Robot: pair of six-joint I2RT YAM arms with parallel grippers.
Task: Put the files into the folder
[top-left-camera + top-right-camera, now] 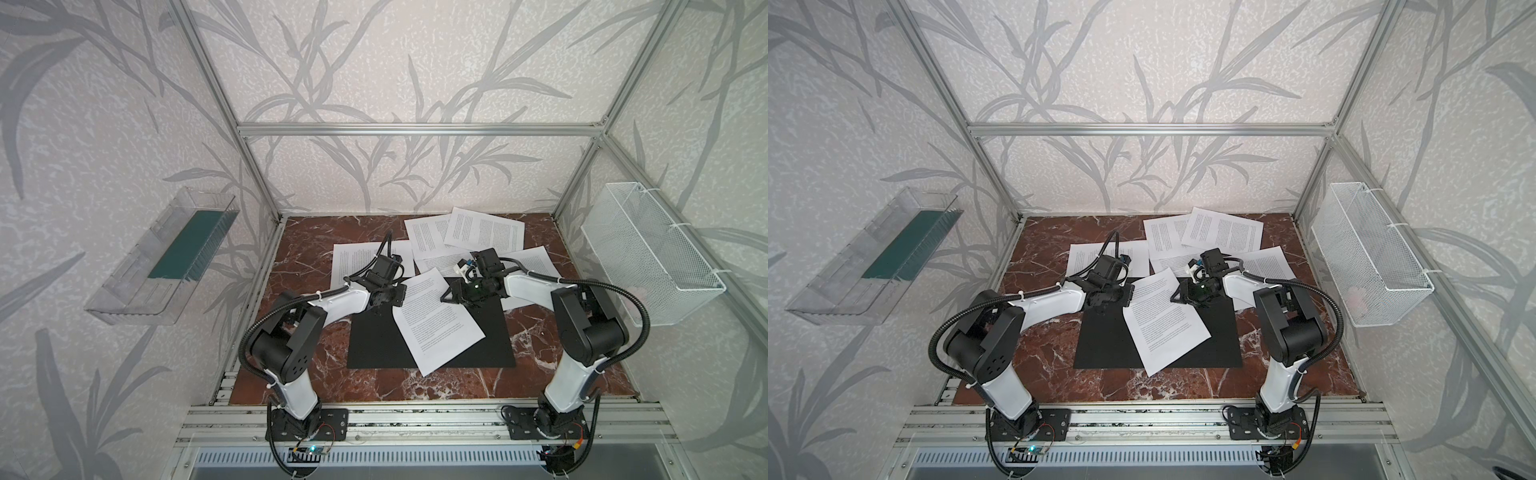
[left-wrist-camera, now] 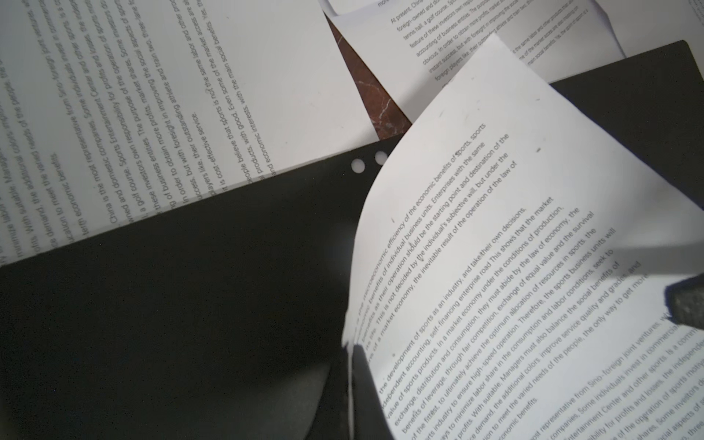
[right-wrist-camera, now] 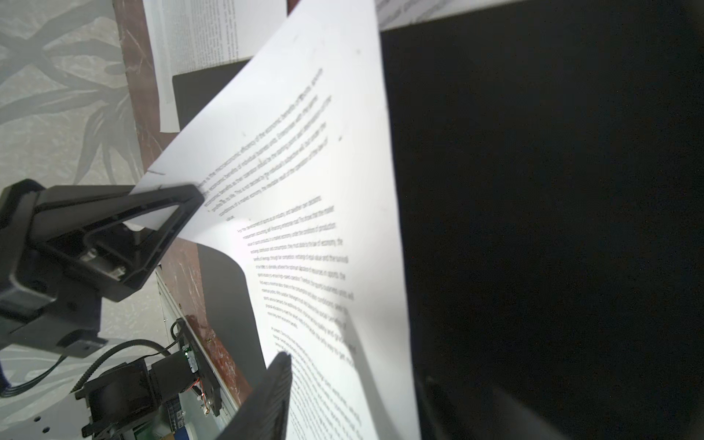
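The folder (image 1: pixel 374 345) lies open and flat mid-table, black inside up, with two punched holes (image 2: pixel 358 166) near its far edge. One of the files, a printed white sheet (image 1: pixel 436 324), lies slanted across it, its left edge lifted. My left gripper (image 1: pixel 400 294) is shut on that lifted edge, which the left wrist view shows pinched between the jaws (image 2: pixel 352 354). My right gripper (image 1: pixel 445 297) stands open at the sheet's far right corner; the right wrist view shows its fingers (image 3: pixel 276 381) apart, with the sheet between them. Several more files (image 1: pixel 482 230) lie spread behind the folder.
A clear plastic tray (image 1: pixel 166 257) hangs on the left wall and a white wire basket (image 1: pixel 652 249) on the right wall. Aluminium frame posts (image 1: pixel 266 195) stand at the table's back corners. The tabletop (image 1: pixel 307 241) is red-brown marble.
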